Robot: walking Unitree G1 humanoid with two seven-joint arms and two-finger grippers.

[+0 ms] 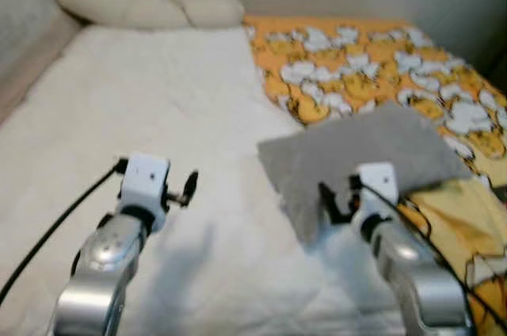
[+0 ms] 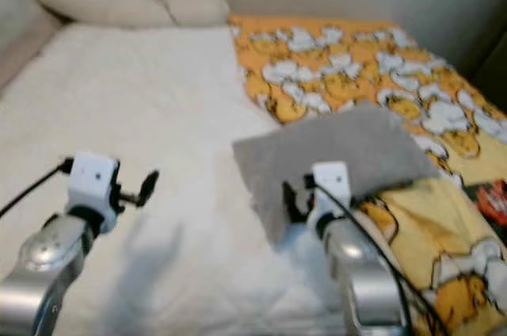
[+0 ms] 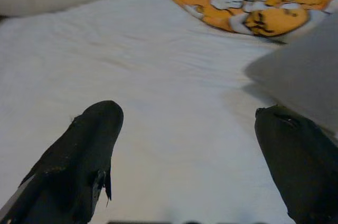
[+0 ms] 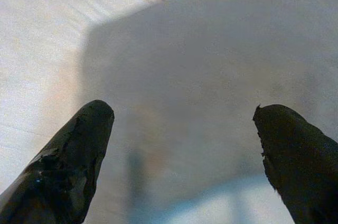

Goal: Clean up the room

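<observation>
We're at the bed, and the job in hand looks like tidying the bedding: a grey cushion (image 1: 360,163) lies across the seam where the white bed cover (image 1: 142,130) meets the orange duck-print blanket (image 1: 372,63). Our right gripper (image 1: 337,201) sits at the cushion's near corner, fingers spread wide with nothing between them, so we judge this as the approach before a pick. Our left gripper (image 1: 186,187) hovers over bare white cover, well apart from the cushion, also spread and empty.

Next move, as we read it: bring the right fingers down onto the cushion's near edge and pinch it. It's plump, so the fingers can likely close on it without pressing into the soft cover.

The right wrist view gives us what the head views can't, the cushion stretching out beyond both fingertips (image 4: 87,129). The left wrist view catches the cushion's edge (image 3: 311,71) beside one finger. The head views alone give us the whole pillows (image 1: 142,3) at the far end and a yellow fabric (image 1: 459,217) on the right.
</observation>
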